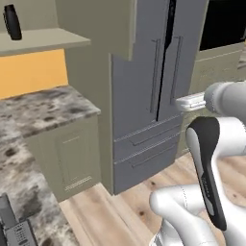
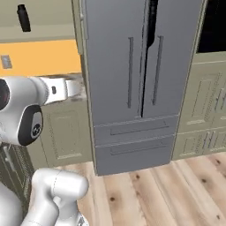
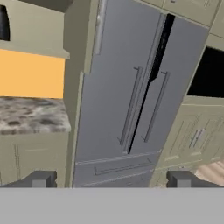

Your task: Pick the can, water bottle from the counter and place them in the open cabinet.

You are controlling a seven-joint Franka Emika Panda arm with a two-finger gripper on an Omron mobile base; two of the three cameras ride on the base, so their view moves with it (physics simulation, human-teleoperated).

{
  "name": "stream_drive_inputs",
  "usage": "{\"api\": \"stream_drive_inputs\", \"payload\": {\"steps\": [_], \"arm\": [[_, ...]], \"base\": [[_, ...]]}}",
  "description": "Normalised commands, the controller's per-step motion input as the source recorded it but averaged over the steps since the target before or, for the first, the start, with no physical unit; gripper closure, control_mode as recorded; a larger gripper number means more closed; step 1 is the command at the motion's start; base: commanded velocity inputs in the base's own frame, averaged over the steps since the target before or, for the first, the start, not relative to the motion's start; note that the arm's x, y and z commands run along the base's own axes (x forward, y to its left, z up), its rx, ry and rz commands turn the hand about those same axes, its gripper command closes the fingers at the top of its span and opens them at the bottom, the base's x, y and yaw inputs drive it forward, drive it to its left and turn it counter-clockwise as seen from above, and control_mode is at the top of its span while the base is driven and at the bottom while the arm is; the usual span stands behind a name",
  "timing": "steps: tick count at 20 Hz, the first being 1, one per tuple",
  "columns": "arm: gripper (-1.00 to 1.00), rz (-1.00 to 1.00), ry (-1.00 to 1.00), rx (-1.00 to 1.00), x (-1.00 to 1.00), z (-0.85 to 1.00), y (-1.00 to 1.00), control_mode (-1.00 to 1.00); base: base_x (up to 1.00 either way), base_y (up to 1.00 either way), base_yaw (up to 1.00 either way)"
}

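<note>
The water bottle [image 1: 12, 21], tall and matte black, stands upright on the beige shelf of the open cabinet [image 1: 45, 41] at the upper left; it also appears as the bottle [image 2: 23, 17] and, cut by the frame edge, the bottle [image 3: 3, 24]. The can is out of view. My gripper [image 3: 112, 180] is open, its two dark fingertips [image 3: 41, 179] spread wide with nothing between them. It hangs in the air facing the grey fridge, well to the right of and below the shelf. The speckled counter [image 1: 41, 108] lies below the cabinet.
A tall grey double-door fridge [image 1: 149, 96] stands directly ahead, both its doors shut. The cabinet's open door with a grey bar handle [image 3: 98, 26] juts out beside it. A dark wall oven opening [image 3: 210, 72] is at the right. A grey appliance [image 1: 14, 228] sits on the near counter.
</note>
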Motion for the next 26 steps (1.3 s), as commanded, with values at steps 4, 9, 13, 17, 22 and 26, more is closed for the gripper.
{"api": "stream_drive_inputs", "payload": {"steps": [4, 9, 13, 17, 22, 26], "arm": [[-1.00, 0.00, 0.00, 0.00, 0.00, 0.00, 0.00, 1.00], [-1.00, 0.00, 0.00, 0.00, 0.00, 0.00, 0.00, 1.00], [-1.00, 0.00, 0.00, 0.00, 0.00, 0.00, 0.00, 1.00], [-1.00, 0.00, 0.00, 0.00, 0.00, 0.00, 0.00, 1.00], [-1.00, 0.00, 0.00, 0.00, 0.00, 0.00, 0.00, 1.00], [-1.00, 0.00, 0.00, 0.00, 0.00, 0.00, 0.00, 1.00]], "base": [[-0.35, -0.32, -0.55], [-0.23, -0.30, -0.59], [-0.16, -0.28, -0.61], [-0.14, -0.28, -0.62], [-0.07, -0.35, -0.61], [-0.01, -0.39, -0.61]]}}
